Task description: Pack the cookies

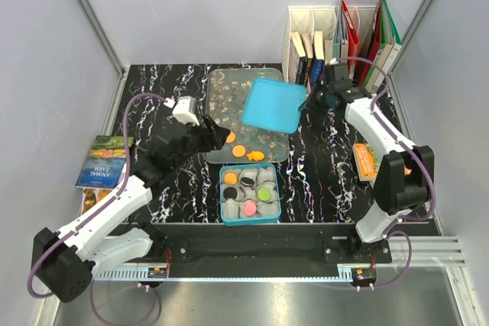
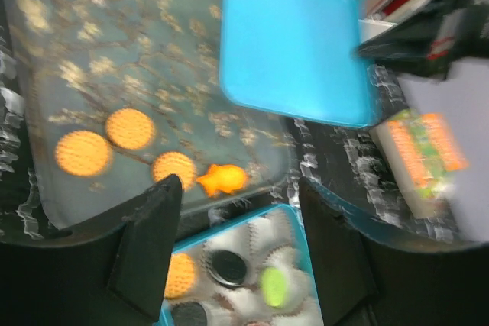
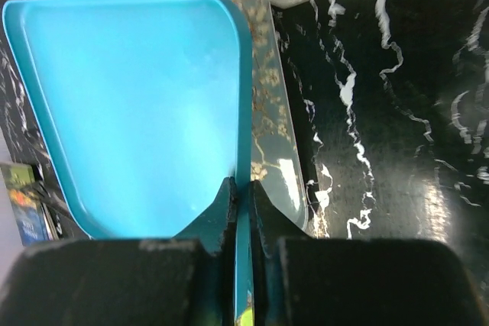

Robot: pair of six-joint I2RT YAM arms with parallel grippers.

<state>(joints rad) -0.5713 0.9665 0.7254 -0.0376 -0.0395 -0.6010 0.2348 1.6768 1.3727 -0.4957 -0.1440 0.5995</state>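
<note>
Cookies (image 1: pixel 239 150) lie on the floral tray (image 1: pixel 225 93) and in the blue box (image 1: pixel 222 198). The blue lid (image 1: pixel 273 104), clamped only by its rim in the right gripper (image 3: pixel 243 188), may slip. The left gripper (image 2: pixel 238 185), jaws apart, may knock a loose cookie aside.

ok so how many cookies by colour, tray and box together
orange round cookies: 4
orange fish cookie: 1
black cookies: 2
green cookie: 1
pink cookie: 1
total: 9
</note>
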